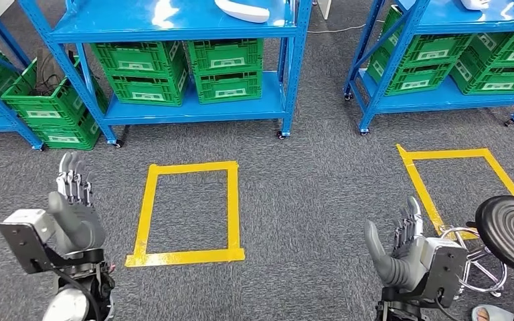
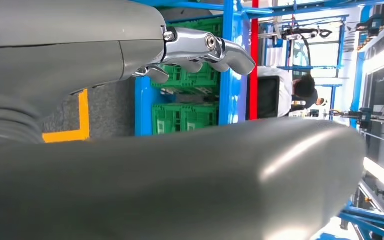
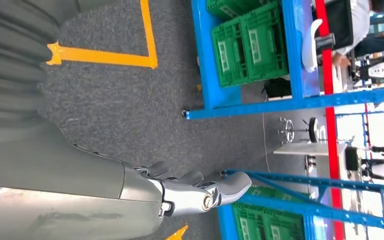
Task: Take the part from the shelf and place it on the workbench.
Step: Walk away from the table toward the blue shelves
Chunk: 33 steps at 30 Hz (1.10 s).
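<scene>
While both hands hang empty, the fetch has not begun: the white part (image 1: pixel 242 9) lies on the blue shelf (image 1: pixel 174 27) at twelve o'clock

Left hand (image 1: pixel 75 200) at eight o'clock and right hand (image 1: pixel 401 244) at five o'clock are raised with fingers spread and nothing in them; their grey thumbs look smooth and rubbery, the fingers metallic. My reading is that this is the approach step, and the next move calls for closing on the shelf past the yellow tape square (image 1: pixel 186 212) on the coarse grey carpet, then reaching up to the top deck. The part looks smooth, curved and glossy, so it may slide in a grasp. Ribbed green crates (image 1: pixel 224 67) fill the lower tier; a round black stool (image 1: pixel 512 231) stands at four o'clock
</scene>
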Each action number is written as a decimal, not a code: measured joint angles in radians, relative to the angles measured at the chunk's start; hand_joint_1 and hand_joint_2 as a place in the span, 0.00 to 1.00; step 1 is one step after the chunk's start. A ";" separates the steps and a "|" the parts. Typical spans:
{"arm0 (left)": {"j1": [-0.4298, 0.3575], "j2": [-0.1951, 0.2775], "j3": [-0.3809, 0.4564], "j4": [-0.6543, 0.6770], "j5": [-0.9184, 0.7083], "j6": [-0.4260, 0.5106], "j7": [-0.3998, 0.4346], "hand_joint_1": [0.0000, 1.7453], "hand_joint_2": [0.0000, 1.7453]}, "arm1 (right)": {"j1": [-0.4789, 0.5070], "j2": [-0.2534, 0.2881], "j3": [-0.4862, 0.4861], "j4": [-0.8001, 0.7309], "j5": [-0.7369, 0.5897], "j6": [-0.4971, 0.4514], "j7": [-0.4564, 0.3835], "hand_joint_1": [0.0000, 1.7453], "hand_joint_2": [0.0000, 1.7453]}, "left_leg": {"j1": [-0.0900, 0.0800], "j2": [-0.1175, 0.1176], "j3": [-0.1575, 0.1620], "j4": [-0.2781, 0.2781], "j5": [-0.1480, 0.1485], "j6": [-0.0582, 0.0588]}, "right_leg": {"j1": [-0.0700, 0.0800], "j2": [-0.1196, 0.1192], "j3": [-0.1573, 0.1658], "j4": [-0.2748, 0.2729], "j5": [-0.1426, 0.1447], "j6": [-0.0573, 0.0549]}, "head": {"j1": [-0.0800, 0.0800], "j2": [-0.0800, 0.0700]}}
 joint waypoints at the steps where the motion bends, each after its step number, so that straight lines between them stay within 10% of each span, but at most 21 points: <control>1: 0.000 0.000 0.000 0.000 0.000 -0.001 0.000 0.00 0.00 | -0.001 0.001 0.002 0.000 0.001 0.000 0.002 0.00 0.00 | 0.009 0.004 0.027 -0.054 0.032 -0.011 | -0.008 0.000 0.000 0.009 -0.006 0.010 | -0.002 0.000; 3: -0.001 0.000 0.000 -0.001 0.000 -0.002 -0.001 0.00 0.00 | -0.004 0.003 0.005 0.000 0.003 -0.001 0.004 0.00 0.00 | 0.020 0.004 0.088 -0.165 0.065 -0.031 | -0.018 0.001 -0.007 0.036 -0.024 0.036 | -0.015 0.000; 6: -0.001 0.000 0.001 -0.005 -0.002 -0.004 -0.001 0.00 0.00 | -0.007 0.004 0.008 -0.001 0.004 -0.002 0.005 0.00 0.00 | 0.023 -0.004 0.107 -0.187 0.057 -0.012 | -0.014 0.003 -0.019 0.063 -0.039 0.061 | -0.022 0.000; 9: -0.001 0.000 0.001 -0.008 -0.003 -0.007 0.000 0.00 0.00 | -0.008 0.004 0.010 -0.001 0.004 -0.005 0.005 0.00 0.00 | 0.021 -0.008 0.101 -0.180 0.056 0.012 | -0.019 0.004 -0.040 0.093 -0.059 0.068 | -0.001 0.000; 14: 0.000 0.000 0.001 -0.013 -0.006 -0.010 0.005 0.00 0.00 | -0.008 0.004 0.012 -0.001 0.005 -0.009 0.006 0.00 0.00 | 0.004 -0.009 0.099 -0.182 0.057 0.028 | -0.005 0.006 -0.172 0.351 -0.154 0.054 | 0.033 0.000; 19: -0.001 0.000 0.001 -0.017 -0.008 -0.010 0.011 0.00 0.00 | -0.009 0.005 0.013 -0.003 0.005 -0.013 0.009 0.00 0.00 | -0.017 -0.014 0.101 -0.187 0.060 0.035 | 0.039 0.012 -0.076 0.120 -0.034 -0.031 | 0.040 0.000; 21: -0.001 0.000 0.001 -0.019 -0.009 -0.010 0.014 0.00 0.00 | -0.011 0.005 0.013 -0.004 0.007 -0.015 0.011 0.00 0.00 | -0.013 -0.012 0.098 -0.193 0.065 0.029 | 0.049 0.010 -0.057 0.086 -0.029 -0.045 | 0.038 0.000; 25: -0.003 0.001 0.001 -0.023 -0.009 -0.009 0.015 0.00 0.00 | -0.013 0.006 0.013 -0.006 0.007 -0.016 0.013 0.00 0.00 | -0.014 -0.007 0.078 -0.158 0.041 0.014 | 0.037 0.006 -0.033 0.037 -0.003 -0.032 | 0.039 0.000; 29: -0.001 0.004 0.001 -0.022 -0.009 -0.009 0.015 0.00 0.00 | -0.012 0.007 0.014 -0.003 0.003 -0.016 0.016 0.00 0.00 | -0.005 -0.002 -0.016 0.043 -0.046 -0.001 | 0.032 0.004 -0.033 0.029 0.000 -0.027 | 0.015 0.000; 33: -0.002 0.005 0.001 -0.021 -0.009 -0.010 0.015 0.00 0.00 | -0.012 0.008 0.013 0.000 -0.003 -0.017 0.019 0.00 0.00 | -0.003 0.008 0.079 -0.127 0.038 -0.005 | 0.030 0.004 -0.036 0.045 -0.007 -0.011 | 0.000 0.000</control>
